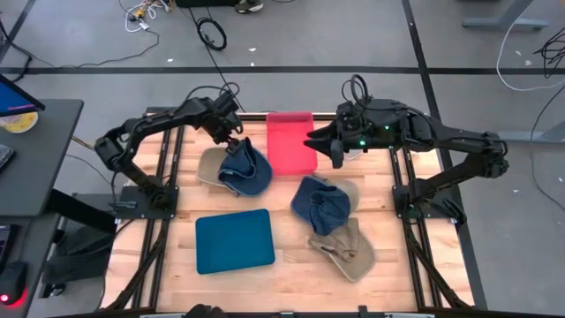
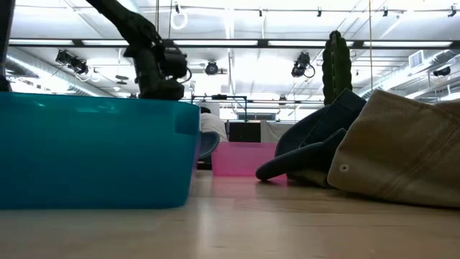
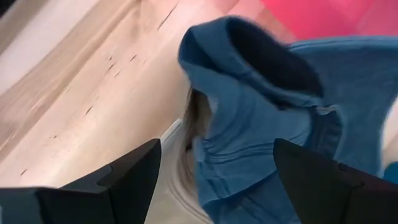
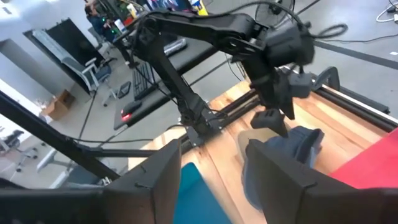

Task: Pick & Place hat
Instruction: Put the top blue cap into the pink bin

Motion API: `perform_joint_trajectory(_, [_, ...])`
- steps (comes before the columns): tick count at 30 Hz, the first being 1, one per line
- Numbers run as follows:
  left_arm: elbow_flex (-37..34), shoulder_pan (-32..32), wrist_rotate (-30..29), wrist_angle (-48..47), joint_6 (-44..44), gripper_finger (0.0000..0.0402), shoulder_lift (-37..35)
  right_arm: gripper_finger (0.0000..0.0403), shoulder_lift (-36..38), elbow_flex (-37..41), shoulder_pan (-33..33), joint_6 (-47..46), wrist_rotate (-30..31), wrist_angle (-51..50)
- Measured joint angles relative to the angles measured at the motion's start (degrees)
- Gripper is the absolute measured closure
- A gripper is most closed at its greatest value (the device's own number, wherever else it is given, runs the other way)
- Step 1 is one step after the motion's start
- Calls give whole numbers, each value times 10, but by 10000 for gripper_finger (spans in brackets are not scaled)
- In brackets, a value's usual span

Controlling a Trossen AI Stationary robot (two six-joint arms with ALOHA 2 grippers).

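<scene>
Hovering open left hand (image 3: 214, 180) over blue hat (image 3: 273, 112)

The wooden table (image 1: 291, 274) carries 2 trays, pink (image 1: 290, 141) and teal (image 1: 234, 241), plus 3 hat piles.

2 blue denim hats (image 1: 244, 166) (image 1: 320, 201), 3 tan hats (image 1: 347, 250), a pink tray (image 1: 290, 141), a teal tray (image 1: 234, 240) — all on a pale wooden table (image 1: 406, 256); black arms.

Lying on the bench (image 1: 291, 269) are two blue hats (image 1: 245, 168) (image 1: 320, 205), three tan hats (image 1: 346, 250) (image 1: 208, 168), one teal bin (image 1: 234, 240) and one pink bin (image 1: 290, 141).
</scene>
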State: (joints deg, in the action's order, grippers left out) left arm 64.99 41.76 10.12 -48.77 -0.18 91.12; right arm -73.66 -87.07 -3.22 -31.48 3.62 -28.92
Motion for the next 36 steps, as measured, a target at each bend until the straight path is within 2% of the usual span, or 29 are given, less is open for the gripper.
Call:
perform_joint_trajectory(9, [0,12,85,7,80,86,51,213,-14,0,0,0,0,30])
perform_joint_trajectory(16, [0,11,86,13,84,102,62,213,-16,0,0,0,0,30])
perform_joint_trajectory(21, [0,11,81,13,84,164,61,213,-16,0,0,4,0,30])
perform_joint_trajectory(31, [0,11,79,-5,75,366,60,213,-16,0,0,7,0,29])
perform_joint_trajectory(32, [0,11,79,-11,75,378,58,213,-16,0,0,7,0,30])
perform_joint_trajectory(36, [0,8,79,-25,74,374,36,213,-15,0,0,7,0,29])
